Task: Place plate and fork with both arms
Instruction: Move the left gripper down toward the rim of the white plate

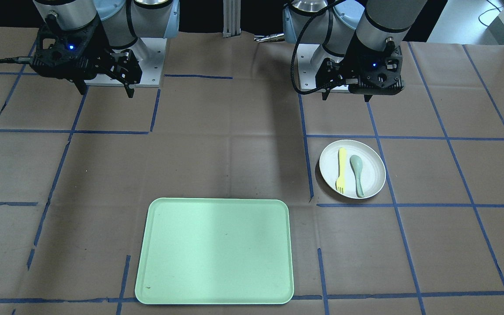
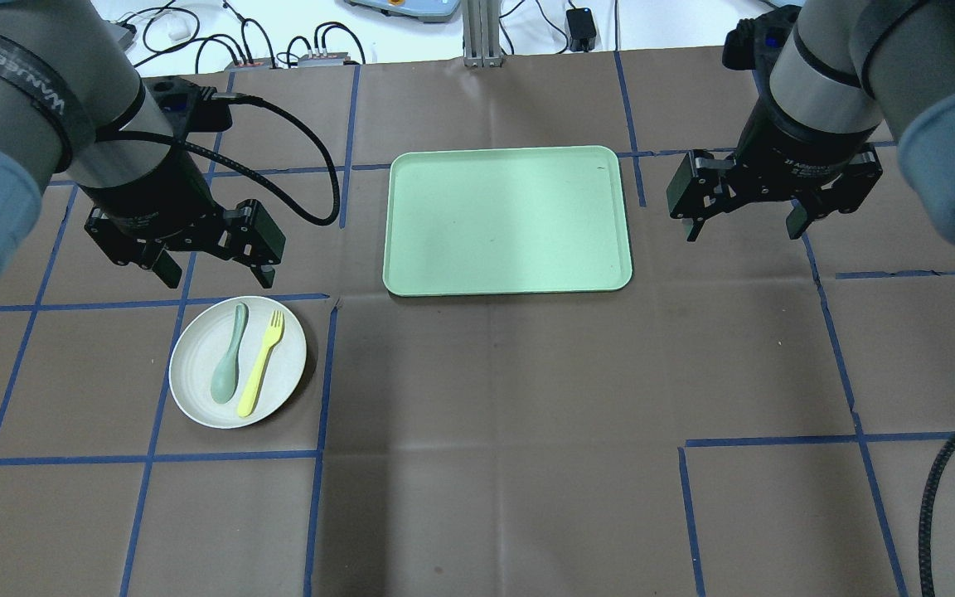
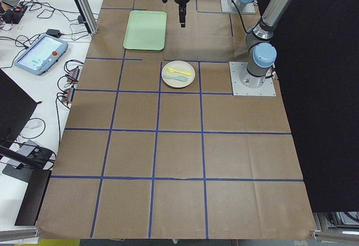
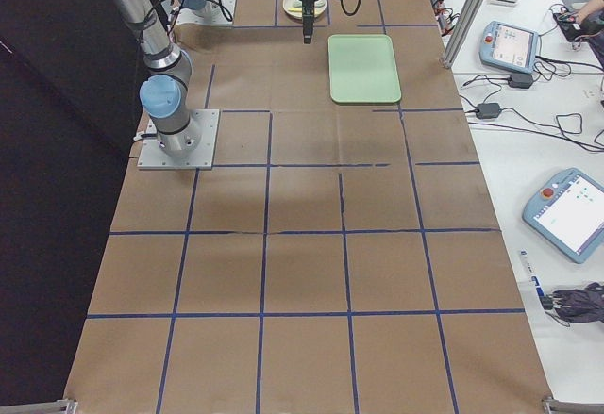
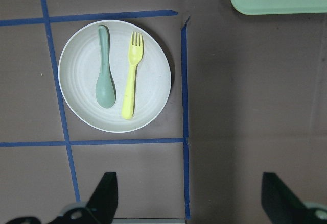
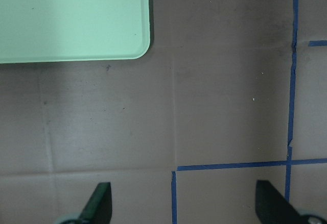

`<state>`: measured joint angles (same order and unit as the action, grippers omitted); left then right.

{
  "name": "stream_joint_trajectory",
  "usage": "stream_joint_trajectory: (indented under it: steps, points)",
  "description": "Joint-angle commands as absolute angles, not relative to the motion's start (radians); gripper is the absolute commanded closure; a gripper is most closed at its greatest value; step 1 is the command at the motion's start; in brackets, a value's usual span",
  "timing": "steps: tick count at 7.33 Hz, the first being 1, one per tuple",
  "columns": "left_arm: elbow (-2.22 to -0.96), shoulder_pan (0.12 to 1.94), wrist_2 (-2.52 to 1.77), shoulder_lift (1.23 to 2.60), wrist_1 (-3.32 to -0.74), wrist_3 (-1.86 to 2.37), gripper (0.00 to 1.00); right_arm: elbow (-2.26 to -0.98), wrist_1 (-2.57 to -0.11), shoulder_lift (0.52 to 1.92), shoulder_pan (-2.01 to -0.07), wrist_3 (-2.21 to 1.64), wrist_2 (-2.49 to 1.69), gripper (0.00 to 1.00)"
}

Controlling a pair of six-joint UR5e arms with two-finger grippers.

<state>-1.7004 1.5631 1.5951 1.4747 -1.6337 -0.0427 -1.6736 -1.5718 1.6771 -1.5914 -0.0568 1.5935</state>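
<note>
The off-white plate (image 2: 196, 369) sits on the table at my left side, but on the right in the front view (image 1: 374, 170) and on the left in the left wrist view (image 5: 153, 81). On it lie the pale-yellow fork (image 2: 260, 365) (image 5: 131, 81) (image 1: 341, 170) and a grey-green spoon (image 2: 227, 365) side by side. My left gripper (image 2: 219, 278) is open and empty, raised just beyond the plate's far rim. My right gripper (image 2: 743, 232) is open and empty, raised above bare table to the right of the tray; the right wrist view (image 6: 186, 203) shows its fingers wide apart.
A mint-green rectangular tray (image 2: 508, 220) lies with nothing on it at the table's far middle, between the two grippers. Blue tape lines cross the brown table cover. Cables and control pendants lie beyond the table's far edge.
</note>
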Motion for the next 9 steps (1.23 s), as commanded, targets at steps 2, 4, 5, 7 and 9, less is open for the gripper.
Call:
stream_joint_trajectory:
  steps: [2, 4, 5, 7, 9]
  points:
    - [-1.698, 1.563, 1.594, 1.476, -1.634, -0.043, 0.00, -1.674, -1.572, 1.677, -1.591, -0.057, 1.595, 0.00]
    - [-1.692, 1.563, 1.595, 1.480, -1.634, -0.044, 0.00, -1.674, -1.572, 1.678, -1.591, -0.057, 1.595, 0.00]
    - [-1.698, 1.563, 1.594, 1.477, -1.629, -0.046, 0.00, -1.672, -1.572, 1.678, -1.591, -0.057, 1.594, 0.00]
    - [-1.707, 1.563, 1.595, 1.468, -1.628, -0.057, 0.00, -1.672, -1.572, 1.680, -1.598, -0.057, 1.592, 0.00]
    - [-1.715, 1.559, 1.595, 1.451, -1.628, -0.072, 0.00, -1.669, -1.572, 1.678, -1.598, -0.057, 1.592, 0.00]
